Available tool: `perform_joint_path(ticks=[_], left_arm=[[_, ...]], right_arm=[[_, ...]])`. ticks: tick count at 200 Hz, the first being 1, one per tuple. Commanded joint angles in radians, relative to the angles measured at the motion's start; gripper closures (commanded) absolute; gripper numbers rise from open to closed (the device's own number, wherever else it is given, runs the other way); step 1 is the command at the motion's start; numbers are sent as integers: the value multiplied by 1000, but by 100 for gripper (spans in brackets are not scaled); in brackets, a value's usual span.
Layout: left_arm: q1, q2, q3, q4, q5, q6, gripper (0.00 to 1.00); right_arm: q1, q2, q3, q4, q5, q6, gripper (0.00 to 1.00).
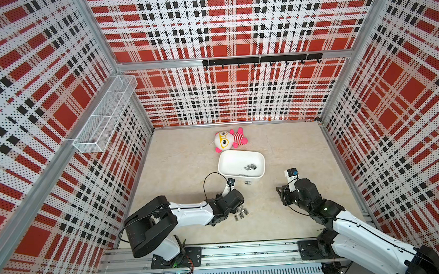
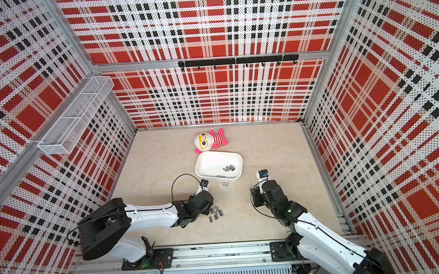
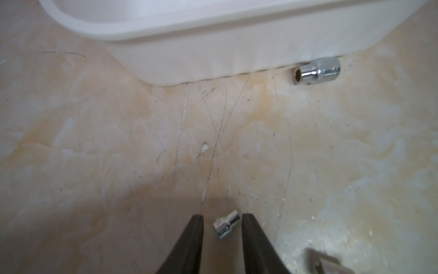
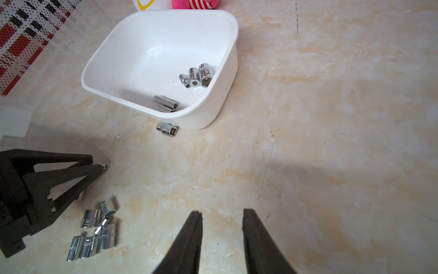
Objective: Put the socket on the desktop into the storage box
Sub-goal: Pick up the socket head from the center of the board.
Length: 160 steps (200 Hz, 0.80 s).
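Left wrist view: the small socket (image 3: 226, 224) lies between the parted left fingers (image 3: 192, 244), long axis slanting across their gap, not yet pinched; right fingers (image 4: 258, 242) gape empty, farther off.

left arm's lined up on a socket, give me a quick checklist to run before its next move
1. Small socket centred in the left gripper: ok, it lies between the jaws.
2. Jaws closed on it: not ok, a gap shows on both sides.
3. Room in the storage box: ok, boxed sockets sit at one end and most of the floor is bare.
4. Stray socket: not ok, it lies outside on the desktop, against the box wall.
5. Right gripper out of the way: ok, open, empty, apart from the box.
6. Desktop cleared: not ok, a socket cluster lies beside the left gripper.
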Motion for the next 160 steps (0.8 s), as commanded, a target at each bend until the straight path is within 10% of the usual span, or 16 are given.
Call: perform_joint_path(ticks=[1, 160], left_arm=[[8, 10, 16, 6, 11, 6, 66], [27, 53, 24, 20, 36, 17, 77]], right_arm=[[3, 4, 0, 18, -1, 2, 65], [4, 29, 6, 21, -12, -1, 66]])
